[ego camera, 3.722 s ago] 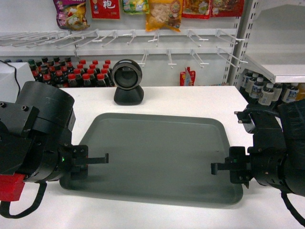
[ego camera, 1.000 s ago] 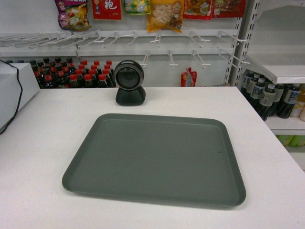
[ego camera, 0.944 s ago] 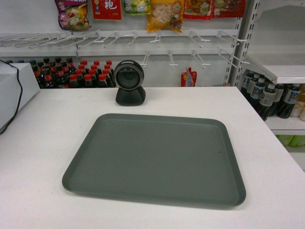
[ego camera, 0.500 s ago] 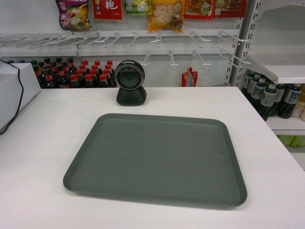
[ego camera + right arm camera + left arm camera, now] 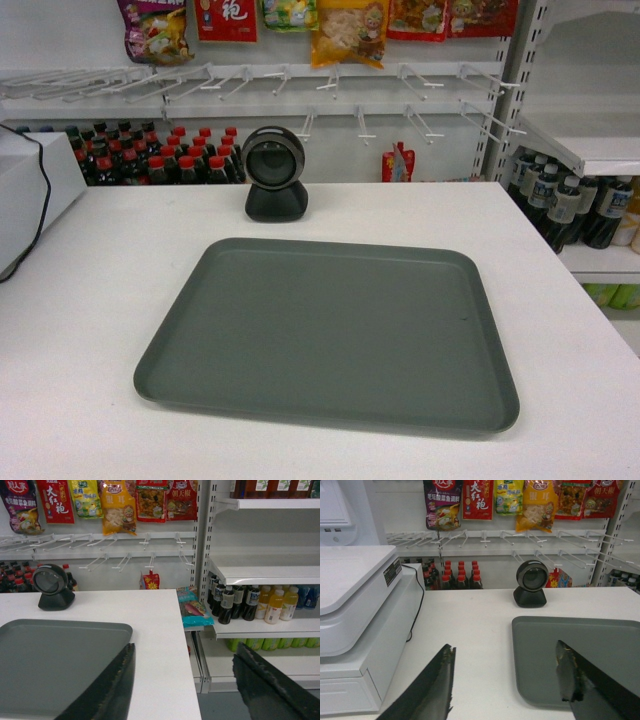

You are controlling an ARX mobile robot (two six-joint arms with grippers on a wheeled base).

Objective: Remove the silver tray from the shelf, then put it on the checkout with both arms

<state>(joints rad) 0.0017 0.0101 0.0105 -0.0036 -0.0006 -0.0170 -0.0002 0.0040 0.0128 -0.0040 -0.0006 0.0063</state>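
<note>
Both black grippers, left [image 5: 502, 680] and right [image 5: 182, 685], hang released; the flat grey-green metal tray [image 5: 330, 335] lies on the white checkout counter [image 5: 90, 300], so keep them clear.

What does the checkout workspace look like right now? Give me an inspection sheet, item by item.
Surface: checkout, white counter top, flat, no spills seen.
Job's things: grey-green tray lies flat on the checkout, held by nothing, with a tiny dark speck near its right edge.
Clutter: black round scanner stands behind the tray, apart from it; white cash register sits at the left end.
Grippers: left claw open, off the tray's left edge; right claw open, off its right edge; neither appears in the head view.
Cables: black cable runs down the register's side onto the counter.
Surroundings: hanging snack packs, red-capped bottles, drinks on the shelf to the right.
</note>
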